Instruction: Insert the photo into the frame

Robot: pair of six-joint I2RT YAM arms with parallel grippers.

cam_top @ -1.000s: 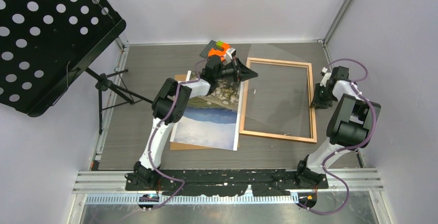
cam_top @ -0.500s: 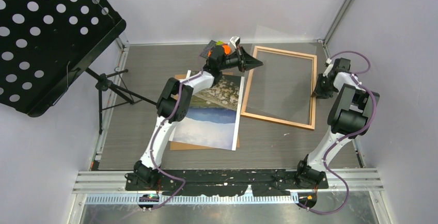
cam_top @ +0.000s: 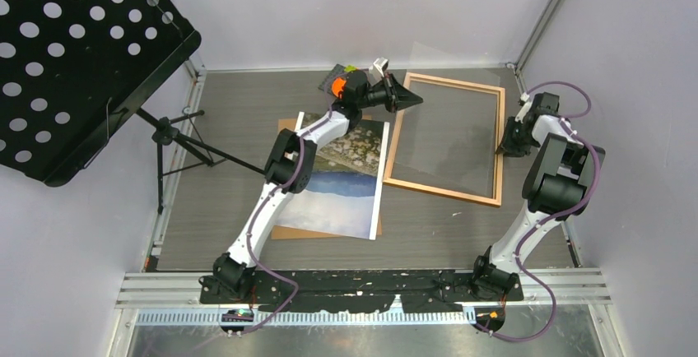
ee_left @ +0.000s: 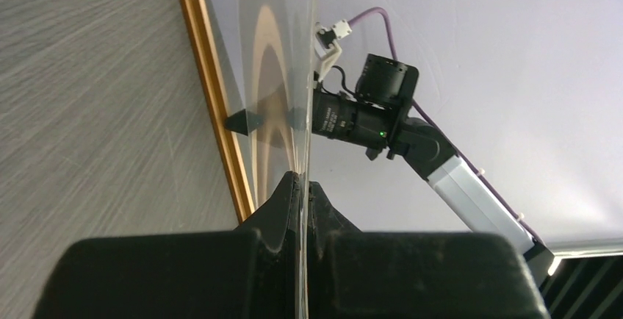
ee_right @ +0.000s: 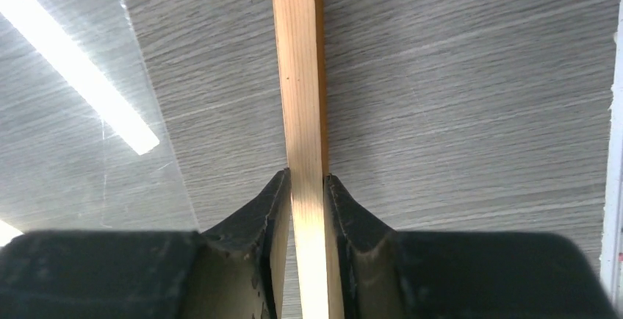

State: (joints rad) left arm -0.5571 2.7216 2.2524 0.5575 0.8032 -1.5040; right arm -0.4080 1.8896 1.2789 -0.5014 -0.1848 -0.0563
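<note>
Frame [cam_top: 444,191] lies on the right half of the table [cam_top: 222,184]. It is now skewed and farther from the arm bases than a second ago, with little change over the last half second. Right gripper [ee_right: 306,179] is clenched on the frame's right rail, the wood filling the gap between its fingers. Left gripper [ee_left: 301,183] is pinched on the edge of the clear sheet [cam_top: 444,118] and has advanced away from its base since a second ago. That edge of the sheet is held up above the frame. Photo [cam_top: 346,192] lies flat, picture side up, on the brown backing board [cam_top: 282,232] just left of the frame, unmoved.
</note>
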